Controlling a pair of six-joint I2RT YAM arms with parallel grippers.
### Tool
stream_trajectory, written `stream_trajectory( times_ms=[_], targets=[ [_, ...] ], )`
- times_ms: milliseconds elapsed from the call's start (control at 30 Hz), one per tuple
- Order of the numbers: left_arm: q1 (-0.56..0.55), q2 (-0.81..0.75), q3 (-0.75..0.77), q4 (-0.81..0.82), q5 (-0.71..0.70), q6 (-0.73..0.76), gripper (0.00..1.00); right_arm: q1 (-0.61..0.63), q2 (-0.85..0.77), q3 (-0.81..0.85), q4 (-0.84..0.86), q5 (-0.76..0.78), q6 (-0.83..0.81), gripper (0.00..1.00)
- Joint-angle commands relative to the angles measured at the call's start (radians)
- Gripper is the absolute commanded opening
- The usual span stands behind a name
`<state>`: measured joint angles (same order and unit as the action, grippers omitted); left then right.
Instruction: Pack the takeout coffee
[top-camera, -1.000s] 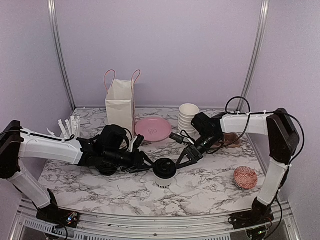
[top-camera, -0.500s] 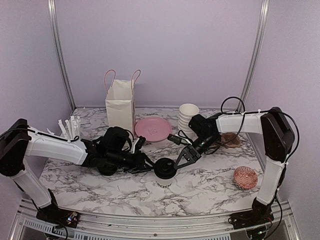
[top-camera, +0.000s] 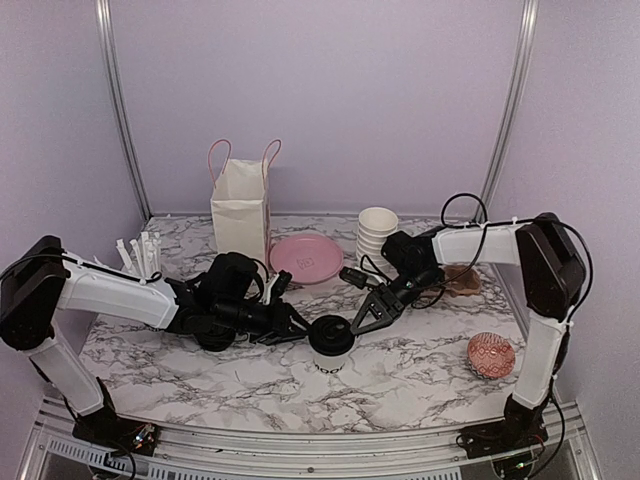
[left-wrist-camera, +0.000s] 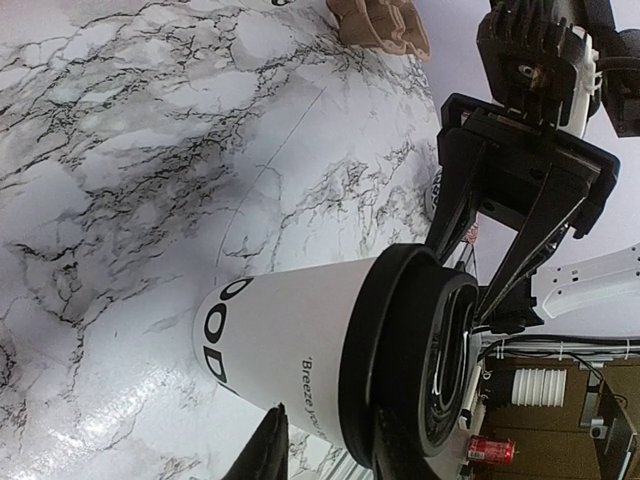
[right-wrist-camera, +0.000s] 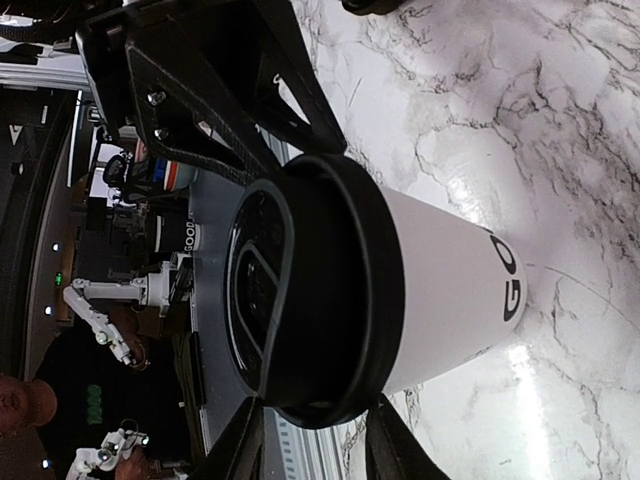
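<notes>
One takeout coffee (top-camera: 328, 358), a white paper cup with black lettering and a round black lid (top-camera: 330, 333), stands upright on the marble table near the middle front. My left gripper (top-camera: 299, 328) reaches it from the left. In the left wrist view its fingertips show at the bottom edge, close to the lid (left-wrist-camera: 400, 360). My right gripper (top-camera: 361, 321) comes in from the right. Its fingers (right-wrist-camera: 385, 440) flank the lid's near edge (right-wrist-camera: 320, 300) and touch it on both sides. Both grippers are part open around the lid's rim.
A white paper bag with pink handles (top-camera: 240, 205) stands at the back left. A cup of wrapped straws (top-camera: 140, 255) is left of it. A pink plate (top-camera: 305, 257) and stacked white cups (top-camera: 376, 235) sit behind. A brown carrier (top-camera: 462, 278) and a pink patterned bowl (top-camera: 491, 354) lie to the right.
Both grippers have narrowed around the lid from either side. The right gripper has stayed beside the cup. The cup has stayed on the table.
</notes>
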<state>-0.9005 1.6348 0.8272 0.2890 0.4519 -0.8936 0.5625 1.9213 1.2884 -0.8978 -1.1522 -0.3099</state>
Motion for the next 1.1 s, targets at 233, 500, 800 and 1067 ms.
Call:
stream_trajectory(
  times_ms=[233,500,800,1067],
  targets=[
    [-0.022,-0.128,0.025,-0.151,-0.095,0.142,0.48,0.010,-0.081,0.085,-0.065,0.132,-0.151,0.61],
    [-0.020,-0.142,0.085,-0.273,-0.169,0.256,0.49,0.019,-0.126,0.008,-0.017,0.266,-0.165,0.59],
    [-0.107,-0.151,0.062,-0.245,-0.134,0.287,0.60,-0.001,-0.082,0.082,-0.007,0.251,-0.155,0.48],
    [-0.156,-0.089,0.075,-0.262,-0.220,0.316,0.60,-0.001,-0.022,0.127,-0.027,0.189,-0.187,0.51]
  ],
)
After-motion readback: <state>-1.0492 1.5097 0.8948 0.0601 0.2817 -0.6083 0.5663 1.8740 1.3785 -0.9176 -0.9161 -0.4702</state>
